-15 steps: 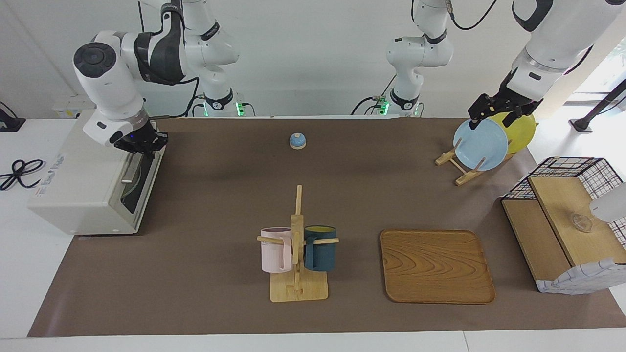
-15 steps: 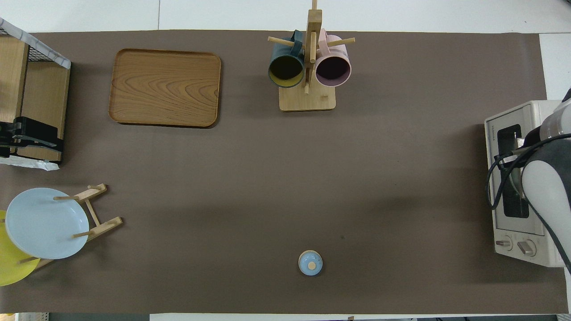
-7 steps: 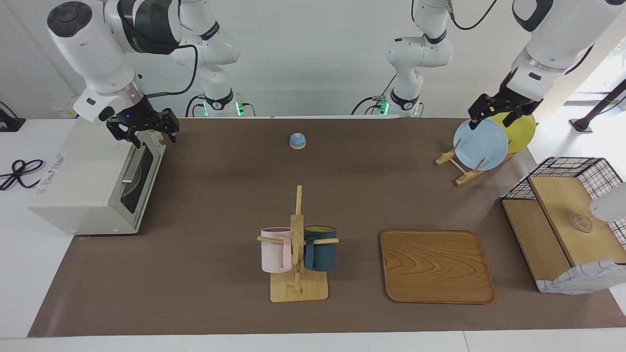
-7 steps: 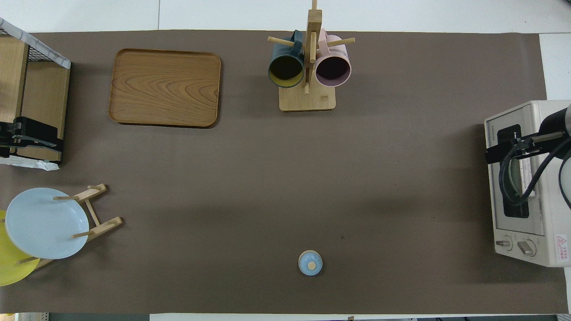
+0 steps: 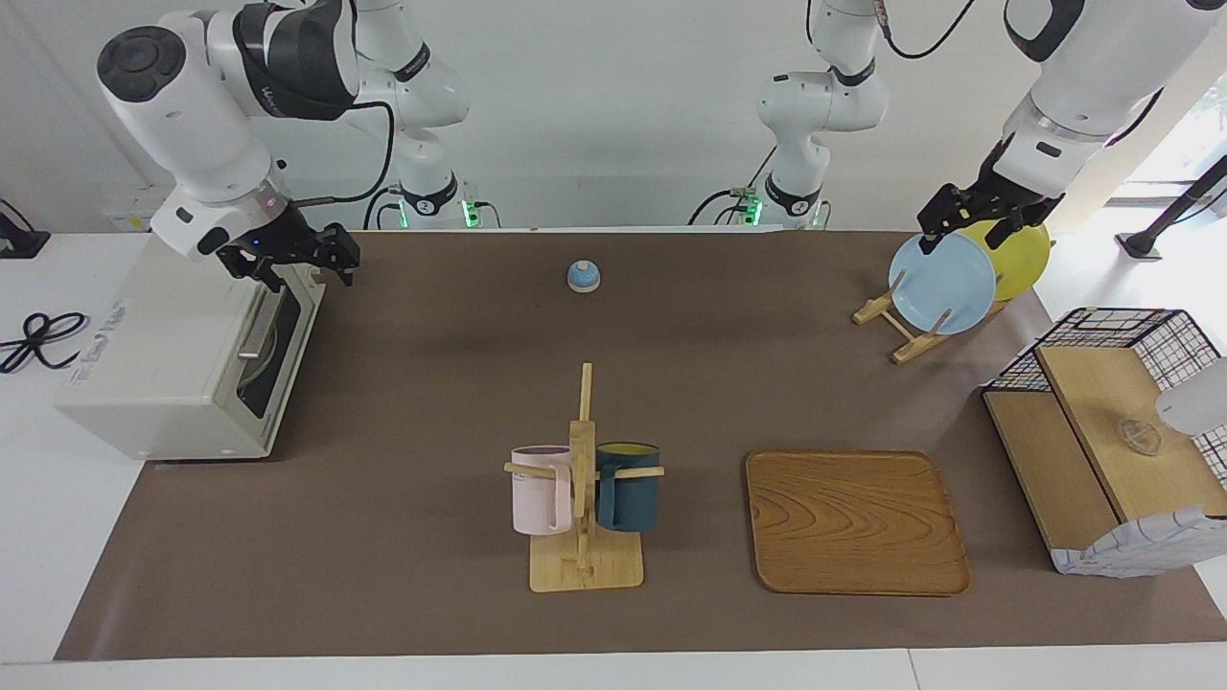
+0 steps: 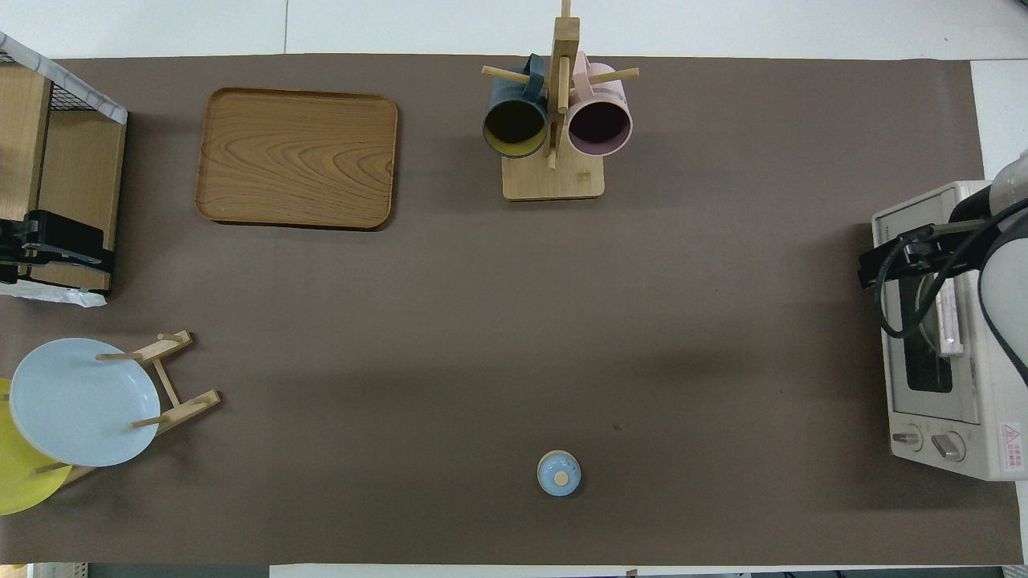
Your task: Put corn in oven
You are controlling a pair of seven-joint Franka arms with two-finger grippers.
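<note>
The cream-white oven (image 5: 163,355) (image 6: 940,345) stands at the right arm's end of the table, its dark glass door shut. No corn shows in either view; it is hidden or out of view. My right gripper (image 5: 305,271) (image 6: 871,269) hangs open and empty just above the top front edge of the oven, near the door handle (image 5: 255,331). My left gripper (image 5: 963,235) (image 6: 56,255) waits open and empty in the air over the plate rack (image 5: 906,331).
A small blue bell (image 5: 583,276) sits near the robots at mid-table. A mug tree (image 5: 583,498) holds a pink and a dark blue mug. Beside it lies a wooden tray (image 5: 853,522). Blue and yellow plates stand in the rack; a wire shelf (image 5: 1102,450) is at the left arm's end.
My right gripper let go of the oven door's top, opened, rose, and shifted slightly toward the table's middle. The left arm has not moved.
</note>
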